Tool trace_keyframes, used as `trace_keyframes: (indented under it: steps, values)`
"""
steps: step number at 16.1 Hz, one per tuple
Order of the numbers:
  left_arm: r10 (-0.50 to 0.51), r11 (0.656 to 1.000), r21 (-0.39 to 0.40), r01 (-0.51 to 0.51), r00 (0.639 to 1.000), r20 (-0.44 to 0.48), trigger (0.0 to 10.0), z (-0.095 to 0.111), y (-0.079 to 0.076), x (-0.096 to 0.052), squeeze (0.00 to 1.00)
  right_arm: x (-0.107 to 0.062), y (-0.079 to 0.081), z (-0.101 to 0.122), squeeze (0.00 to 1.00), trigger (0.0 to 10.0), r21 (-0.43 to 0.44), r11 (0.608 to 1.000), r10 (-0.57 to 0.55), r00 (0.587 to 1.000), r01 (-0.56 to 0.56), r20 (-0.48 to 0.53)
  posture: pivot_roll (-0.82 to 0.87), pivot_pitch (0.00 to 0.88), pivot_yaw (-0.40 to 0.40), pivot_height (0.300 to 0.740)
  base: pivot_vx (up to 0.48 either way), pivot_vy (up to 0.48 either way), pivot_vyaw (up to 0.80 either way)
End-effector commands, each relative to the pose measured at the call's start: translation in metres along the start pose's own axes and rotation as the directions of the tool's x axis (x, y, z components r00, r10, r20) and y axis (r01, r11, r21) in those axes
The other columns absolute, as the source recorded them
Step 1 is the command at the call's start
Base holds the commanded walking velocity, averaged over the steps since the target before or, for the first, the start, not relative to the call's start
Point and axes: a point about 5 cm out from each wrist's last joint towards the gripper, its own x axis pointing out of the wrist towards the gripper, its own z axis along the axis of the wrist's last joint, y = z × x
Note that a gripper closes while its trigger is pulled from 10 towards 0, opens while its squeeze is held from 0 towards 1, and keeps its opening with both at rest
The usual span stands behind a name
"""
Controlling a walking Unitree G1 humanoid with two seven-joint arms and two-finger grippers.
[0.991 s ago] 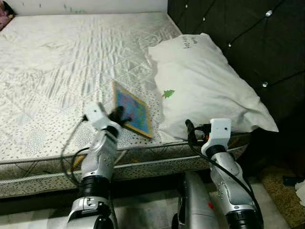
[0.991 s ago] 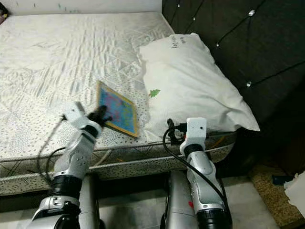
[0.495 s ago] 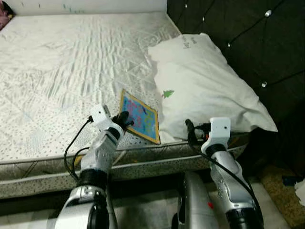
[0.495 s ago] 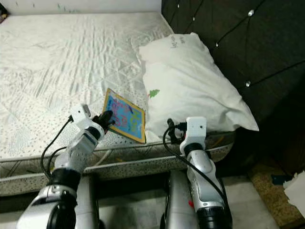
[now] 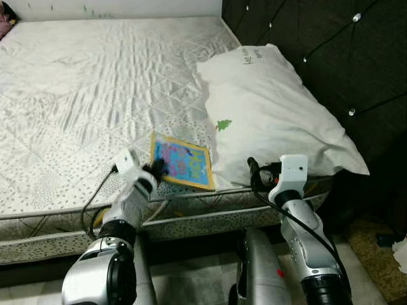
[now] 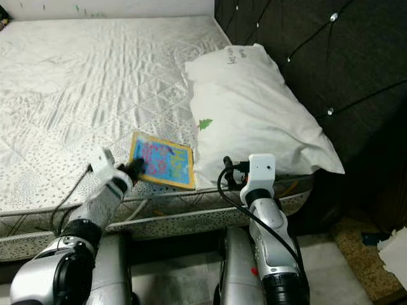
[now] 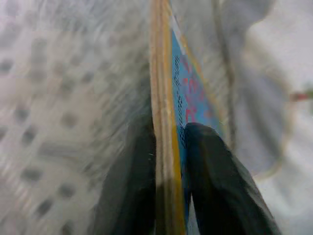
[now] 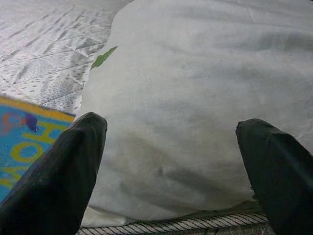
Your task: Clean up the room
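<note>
A flat board with a yellow rim and a blue, colourful picture lies almost flat on the white mattress, close to its front edge and just left of the pillow. My left gripper is shut on the board's near left edge. In the left wrist view its two black fingers pinch the rim from both sides. My right gripper is open with its fingers wide apart, pointing at the pillow's front side, with nothing between them.
A dark tufted headboard rises behind the pillow on the right. The pillow's corner overhangs the bed's front edge. On the floor at the far right lie a rug and something white. Wide bare mattress stretches to the left and back.
The board stood tilted up in my left gripper a second ago; it has come down to lie nearly flat on the mattress, with my left arm lowered. The right arm has not moved.
</note>
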Motion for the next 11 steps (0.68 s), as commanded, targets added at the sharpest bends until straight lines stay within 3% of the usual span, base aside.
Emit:
trace_keyframes:
  steps: [1,5,11]
  values:
    - [0.023,1.0,0.016,-0.022,0.998,-0.063,10.0,-0.012,0.004,-0.001,1.0,0.002,-0.004,0.002,0.0,10.0,0.001,1.0,-0.012,1.0,0.012,0.003,-0.07,0.0,-0.036,0.516,0.0,0.0,0.0]
    - [0.131,0.991,0.029,-0.128,0.986,-0.1,10.0,-0.016,0.027,-0.007,1.0,0.003,-0.004,0.002,0.0,10.0,-0.001,1.0,-0.013,1.0,0.013,0.003,-0.07,0.0,-0.032,0.516,0.0,0.0,0.0]
    - [0.217,0.975,0.049,-0.215,0.976,-0.033,10.0,0.003,0.046,-0.011,1.0,0.003,-0.004,0.002,0.0,10.0,-0.002,1.0,-0.014,1.0,0.014,0.002,-0.07,0.0,-0.031,0.516,0.0,0.0,0.0]
